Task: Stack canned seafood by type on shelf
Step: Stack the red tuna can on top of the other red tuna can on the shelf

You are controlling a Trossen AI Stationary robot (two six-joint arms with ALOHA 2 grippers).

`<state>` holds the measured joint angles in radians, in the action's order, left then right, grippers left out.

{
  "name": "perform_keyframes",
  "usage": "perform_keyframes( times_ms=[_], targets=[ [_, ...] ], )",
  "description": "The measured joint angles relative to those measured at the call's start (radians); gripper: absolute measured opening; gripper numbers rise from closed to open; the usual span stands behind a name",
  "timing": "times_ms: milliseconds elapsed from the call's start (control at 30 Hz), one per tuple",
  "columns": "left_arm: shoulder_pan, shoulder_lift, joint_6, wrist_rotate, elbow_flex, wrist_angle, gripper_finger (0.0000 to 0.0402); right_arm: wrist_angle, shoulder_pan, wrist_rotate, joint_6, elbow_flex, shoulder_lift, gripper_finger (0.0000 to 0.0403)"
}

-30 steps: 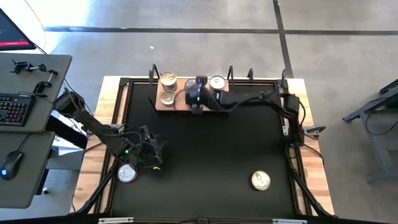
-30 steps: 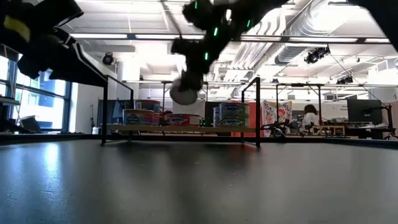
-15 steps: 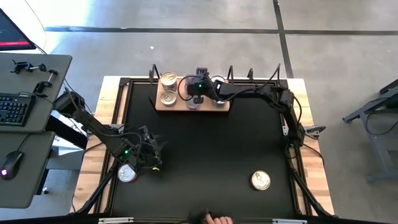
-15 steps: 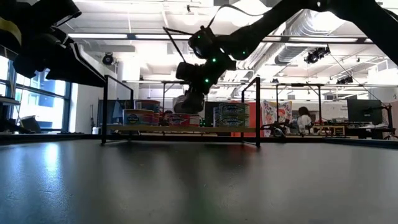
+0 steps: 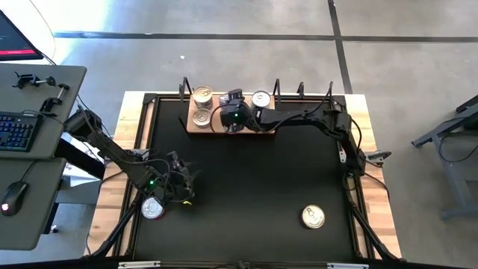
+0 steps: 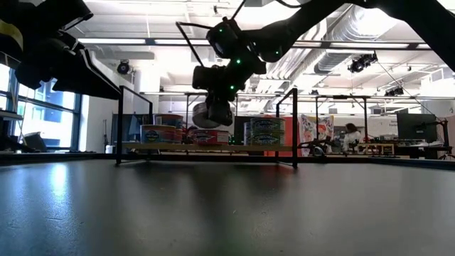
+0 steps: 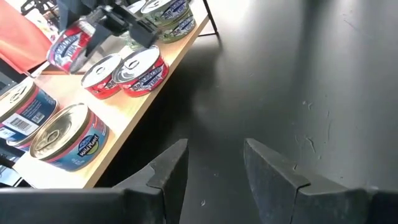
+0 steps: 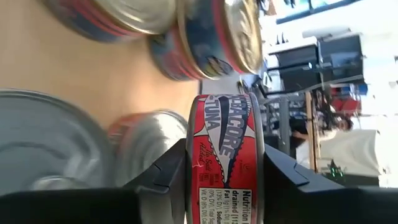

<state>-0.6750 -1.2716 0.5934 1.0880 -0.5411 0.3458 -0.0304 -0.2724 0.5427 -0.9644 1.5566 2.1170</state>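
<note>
The shelf (image 5: pixel 224 127) is a wooden board at the mat's far edge. On it stand tins of canned seafood: three at its left (image 5: pixel 202 106), two in the middle and more toward its right (image 5: pixel 261 99). The left wrist view shows blue-labelled (image 7: pixel 65 138) and red-labelled tins (image 7: pixel 144 67) there. My right gripper (image 5: pixel 230 117) hangs over the shelf's middle, shut on a red-labelled tin (image 8: pixel 224 143) (image 6: pixel 212 114). My left gripper (image 5: pixel 181 183) (image 7: pixel 214 167) stays open over the mat's near left, nothing between its fingers, beside a loose tin (image 5: pixel 152 208). My right gripper pinches the red tin between its two fingers, one finger (image 8: pixel 166 171) on each flat end, so the printed side wall (image 8: pixel 222 163) faces the wrist camera. The tin stands on edge, one round face turned toward the table's near side, and hangs clear above the shelf.
Another loose tin (image 5: pixel 313 217) lies on the black mat (image 5: pixel 254 179) at the near right. Thin black posts (image 6: pixel 119 124) (image 6: pixel 294 126) rise at the shelf's ends. A desk with a keyboard (image 5: pixel 16 131) stands left of the table.
My right gripper has moved down toward the shelf and a little toward the table's left edge. Its wrist has rolled, turning the red tin with it. The tin stays held and clear of the shelf.
</note>
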Motion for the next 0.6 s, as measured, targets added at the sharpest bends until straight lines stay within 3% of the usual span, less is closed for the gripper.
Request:
perform_keyframes(
  times_ms=[300, 600],
  targets=[
    [0.0, 0.0, 0.0, 0.0, 0.0, 0.0, 0.0146, 0.122, -0.009, -0.057, 0.123, 0.002, -0.006, 0.0134],
    [0.0, 0.0, 0.005, 0.0, 0.0, -0.002, 0.0146, 0.121, -0.018, -0.119, 0.176, 0.003, -0.007, 0.0152]
  ],
)
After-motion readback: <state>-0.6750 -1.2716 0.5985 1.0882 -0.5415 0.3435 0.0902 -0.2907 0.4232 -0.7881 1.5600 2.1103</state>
